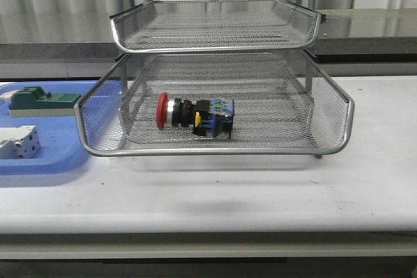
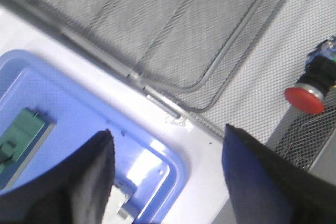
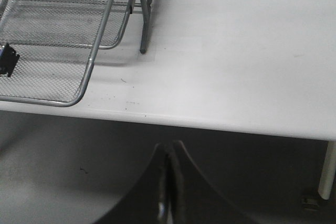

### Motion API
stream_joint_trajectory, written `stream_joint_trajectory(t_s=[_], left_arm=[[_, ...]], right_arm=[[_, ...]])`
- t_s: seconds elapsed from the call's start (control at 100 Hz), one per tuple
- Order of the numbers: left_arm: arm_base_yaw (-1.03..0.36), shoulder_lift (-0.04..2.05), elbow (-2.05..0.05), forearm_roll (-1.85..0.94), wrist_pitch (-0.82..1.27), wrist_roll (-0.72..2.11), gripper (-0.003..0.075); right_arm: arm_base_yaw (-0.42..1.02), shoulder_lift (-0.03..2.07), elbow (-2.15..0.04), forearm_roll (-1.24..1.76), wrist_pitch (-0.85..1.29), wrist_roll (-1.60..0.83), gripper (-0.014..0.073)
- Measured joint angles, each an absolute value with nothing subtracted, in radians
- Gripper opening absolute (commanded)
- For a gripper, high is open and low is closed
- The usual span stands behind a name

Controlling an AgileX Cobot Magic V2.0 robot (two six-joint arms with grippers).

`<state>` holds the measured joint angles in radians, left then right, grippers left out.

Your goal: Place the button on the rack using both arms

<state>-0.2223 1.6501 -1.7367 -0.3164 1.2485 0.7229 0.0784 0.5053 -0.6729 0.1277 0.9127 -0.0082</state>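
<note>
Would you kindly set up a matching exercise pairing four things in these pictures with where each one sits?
Things:
1. red-headed push-button switch
2. green block on a beige base
3. white terminal block
4. silver wire-mesh rack

Places:
A. on the white table, right of the blue tray
B. near part of the flat blue plastic tray
C. lying on its side in the rack's lower visible tier
D. far part of the blue tray

Pairs: 1-C, 2-D, 3-B, 4-A
</note>
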Motion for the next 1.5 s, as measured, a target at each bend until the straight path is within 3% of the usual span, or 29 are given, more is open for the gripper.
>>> stream_joint_trajectory(t_s=[0.48,1.08,1.5], left_arm=[[0.048,1.312,-1.38,-0.347,1.159,0.715,0.0398],[0.054,0.685,-0.665,-0.507,0.54,0.715,0.0398],[0.054,0.357,-0.364,-0.698,0.298,0.715,0.0398]], right_arm=[[0.078,0.505,-0.673,0.128,0.913,-0.008,-0.0068],[0.078,0.505,-0.673,0.128,0.913,-0.008,-0.0068],[0.078,0.505,-0.673,0.128,0.913,-0.008,-0.0068]])
